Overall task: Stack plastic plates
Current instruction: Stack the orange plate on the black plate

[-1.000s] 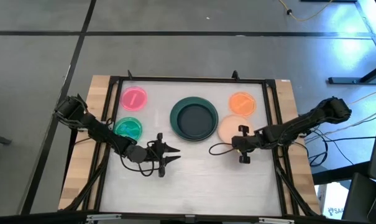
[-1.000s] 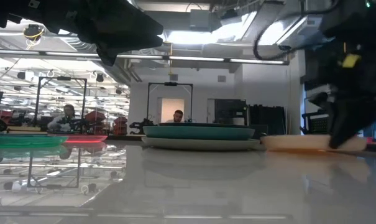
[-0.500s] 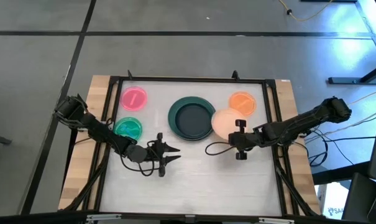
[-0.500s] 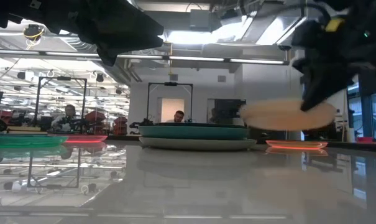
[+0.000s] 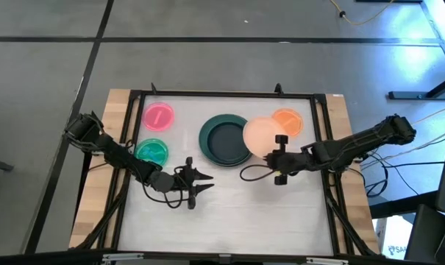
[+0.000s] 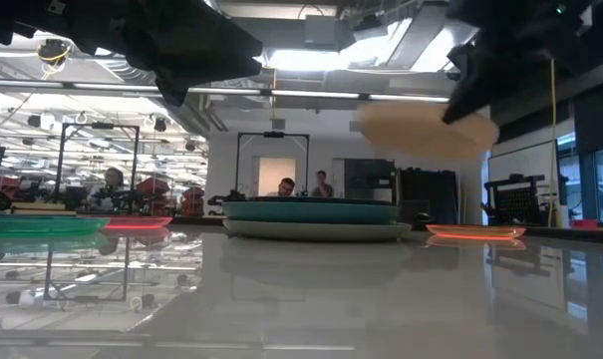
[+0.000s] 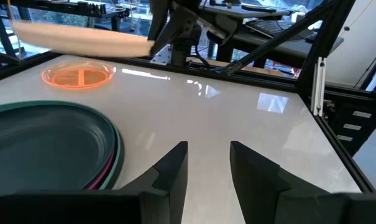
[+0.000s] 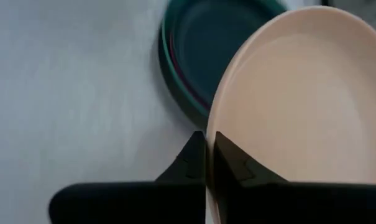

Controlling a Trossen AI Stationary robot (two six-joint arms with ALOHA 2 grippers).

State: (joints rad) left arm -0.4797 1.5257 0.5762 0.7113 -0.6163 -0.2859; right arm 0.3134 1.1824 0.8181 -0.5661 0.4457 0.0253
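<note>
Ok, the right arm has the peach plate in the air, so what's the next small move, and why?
Probably carry it a little further over the stack of big plates, then lower. The right gripper pinches the peach plate by its edge, and in the low view it hangs above the stack's right side, not centred.

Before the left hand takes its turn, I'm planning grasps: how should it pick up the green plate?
Pinch the raised rim of the green plate on the edge facing the left hand, one finger over and one under. It lies flat and shallow, so only the rim gives purchase.

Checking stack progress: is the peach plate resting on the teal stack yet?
No, the peach plate hangs clear above the stack, pinched by the right gripper.
</note>
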